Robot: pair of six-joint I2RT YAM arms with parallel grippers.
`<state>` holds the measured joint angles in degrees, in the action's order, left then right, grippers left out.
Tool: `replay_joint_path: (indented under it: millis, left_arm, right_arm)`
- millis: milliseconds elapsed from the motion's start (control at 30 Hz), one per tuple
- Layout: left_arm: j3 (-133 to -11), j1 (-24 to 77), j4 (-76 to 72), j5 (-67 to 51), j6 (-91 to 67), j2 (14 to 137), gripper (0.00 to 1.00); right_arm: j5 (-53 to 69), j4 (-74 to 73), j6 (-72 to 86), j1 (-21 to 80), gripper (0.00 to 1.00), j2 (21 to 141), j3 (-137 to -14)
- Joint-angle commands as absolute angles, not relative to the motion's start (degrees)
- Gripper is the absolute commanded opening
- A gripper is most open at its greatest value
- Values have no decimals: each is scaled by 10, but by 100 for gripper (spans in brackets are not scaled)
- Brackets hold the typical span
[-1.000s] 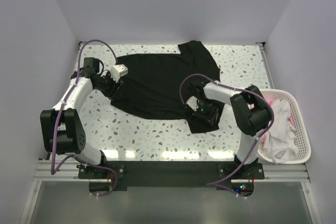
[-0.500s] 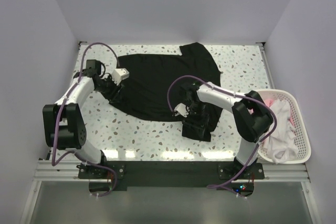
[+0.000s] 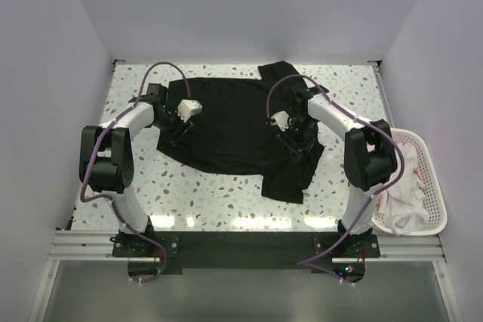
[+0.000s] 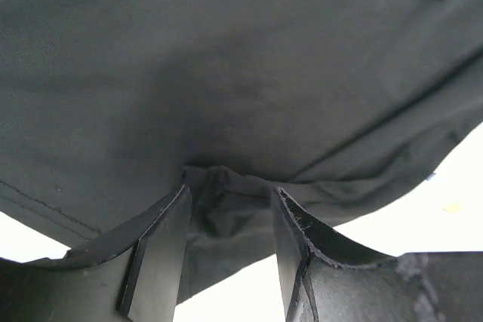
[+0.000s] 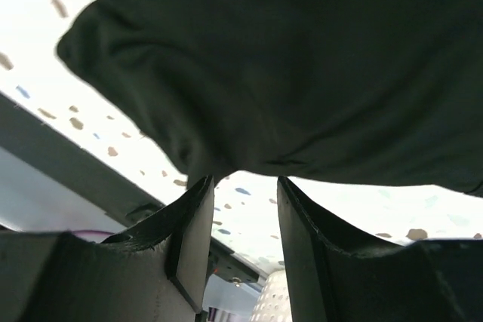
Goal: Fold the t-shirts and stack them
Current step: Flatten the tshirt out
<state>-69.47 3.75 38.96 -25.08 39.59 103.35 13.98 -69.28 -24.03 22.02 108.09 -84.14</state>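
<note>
A black t-shirt (image 3: 226, 122) lies spread on the speckled table (image 3: 204, 197), with one corner hanging toward the front edge. My left gripper (image 3: 175, 127) is at the shirt's left edge. In the left wrist view (image 4: 230, 209) a bunched fold of the black fabric (image 4: 226, 73) lies between the parted jaws. My right gripper (image 3: 296, 139) is over the shirt's right side. In the right wrist view (image 5: 245, 194) its jaws stand apart with bare table showing between them, and the black fabric (image 5: 302, 58) hangs just past the fingertips. White and pink shirts (image 3: 400, 182) lie piled at the right.
A white slatted basket (image 3: 432, 164) stands off the table's right edge and holds the white and pink pile; it also shows in the right wrist view (image 5: 275, 299). Purple cables loop over both arms. Grey walls enclose the table at the back and sides.
My right gripper has moved from the shirt's front right corner back toward its middle right, leaving that corner on the table. My left gripper has shifted a little to the right along the shirt's left edge.
</note>
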Motion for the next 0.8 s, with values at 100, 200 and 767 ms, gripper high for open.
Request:
replay_joint_path:
  millis: [100,200,767]
  left_arm:
    - [-719,35,347,-228,386,1052,52]
    - [-717,36,354,-227,392,1058,49]
    - [-584,-13,455,-199,511,848,0]
  right_arm:
    - [105,-660,-214,218,43,1121,-855]
    - [96,-650,-211,218,43,1135,-844]
    - [82,-644,-211,217,43,1142,-811]
